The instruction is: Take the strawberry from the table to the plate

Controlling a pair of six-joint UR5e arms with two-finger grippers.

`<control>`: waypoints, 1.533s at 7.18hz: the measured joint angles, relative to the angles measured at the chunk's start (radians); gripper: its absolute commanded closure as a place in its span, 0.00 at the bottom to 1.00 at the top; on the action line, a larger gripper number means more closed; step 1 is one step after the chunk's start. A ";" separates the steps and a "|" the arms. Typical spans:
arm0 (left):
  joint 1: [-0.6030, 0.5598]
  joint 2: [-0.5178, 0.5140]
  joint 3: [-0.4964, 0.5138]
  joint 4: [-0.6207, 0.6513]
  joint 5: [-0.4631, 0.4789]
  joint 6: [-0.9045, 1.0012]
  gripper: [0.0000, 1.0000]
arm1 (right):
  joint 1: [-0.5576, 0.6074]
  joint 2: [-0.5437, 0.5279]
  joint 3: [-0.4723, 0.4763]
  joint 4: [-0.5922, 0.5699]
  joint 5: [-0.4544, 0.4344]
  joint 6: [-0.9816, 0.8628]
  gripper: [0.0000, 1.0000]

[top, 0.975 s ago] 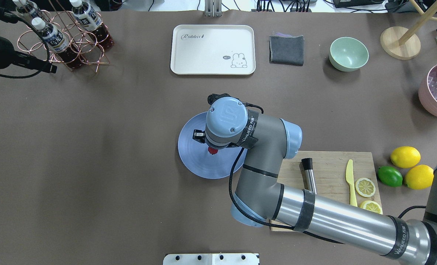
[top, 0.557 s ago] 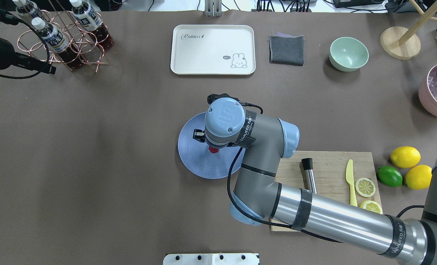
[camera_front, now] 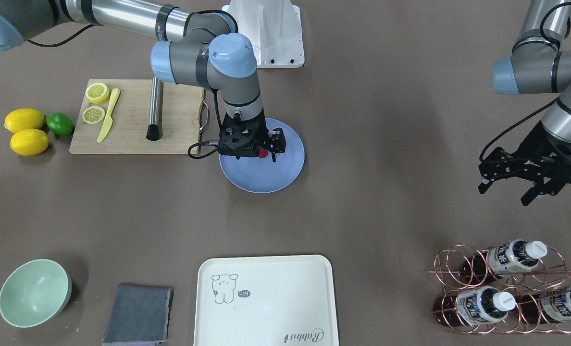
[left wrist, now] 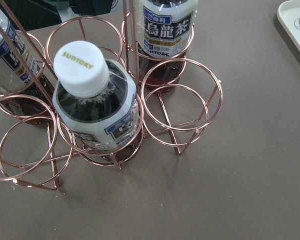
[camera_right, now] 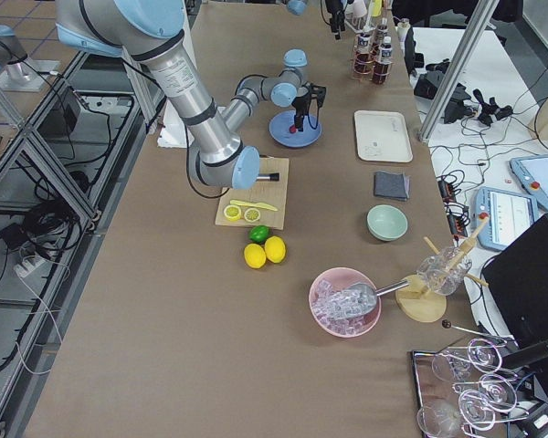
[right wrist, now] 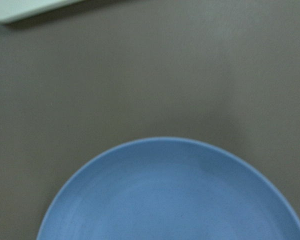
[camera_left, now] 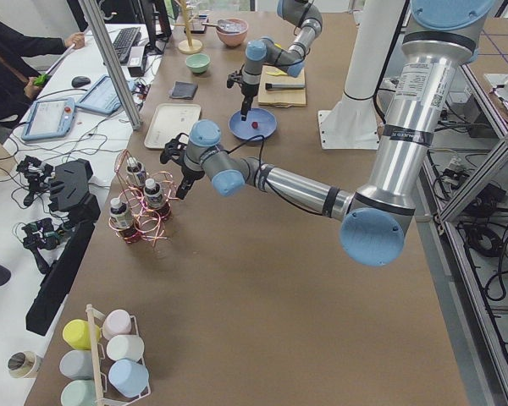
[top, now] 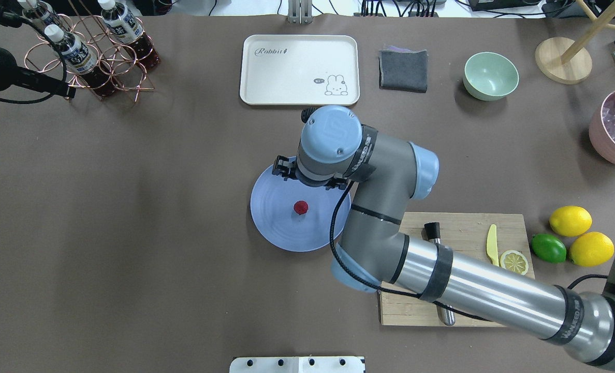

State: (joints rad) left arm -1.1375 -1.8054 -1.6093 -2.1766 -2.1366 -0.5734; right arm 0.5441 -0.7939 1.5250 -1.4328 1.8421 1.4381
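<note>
Strawberry [top: 301,207] now sits free mid-plate [top: 276,230]; my right pincer [top: 311,178] has let go, jaws apart, lifted toward the plate's far rim, so placement looks done.

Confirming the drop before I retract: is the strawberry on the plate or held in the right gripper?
On the plate. The strawberry lies free near its middle; overhead, the right gripper sits apart over the far rim.
</note>
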 measured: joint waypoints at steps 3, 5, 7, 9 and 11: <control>-0.146 0.022 0.003 0.045 -0.147 0.119 0.02 | 0.222 -0.177 0.232 -0.185 0.174 -0.253 0.00; -0.253 0.051 -0.002 0.137 -0.181 0.329 0.02 | 0.424 -0.370 0.300 -0.223 0.283 -0.588 0.00; -0.341 0.087 0.000 0.301 -0.177 0.574 0.02 | 0.605 -0.538 0.306 -0.229 0.341 -0.912 0.00; -0.395 0.098 0.002 0.457 -0.174 0.718 0.02 | 0.757 -0.674 0.293 -0.224 0.369 -1.181 0.00; -0.412 0.103 0.003 0.521 -0.174 0.748 0.02 | 0.910 -0.738 0.219 -0.224 0.428 -1.418 0.00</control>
State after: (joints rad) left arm -1.5500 -1.7025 -1.6066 -1.6553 -2.3102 0.1742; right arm 1.4545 -1.5314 1.7443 -1.6569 2.2699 0.0199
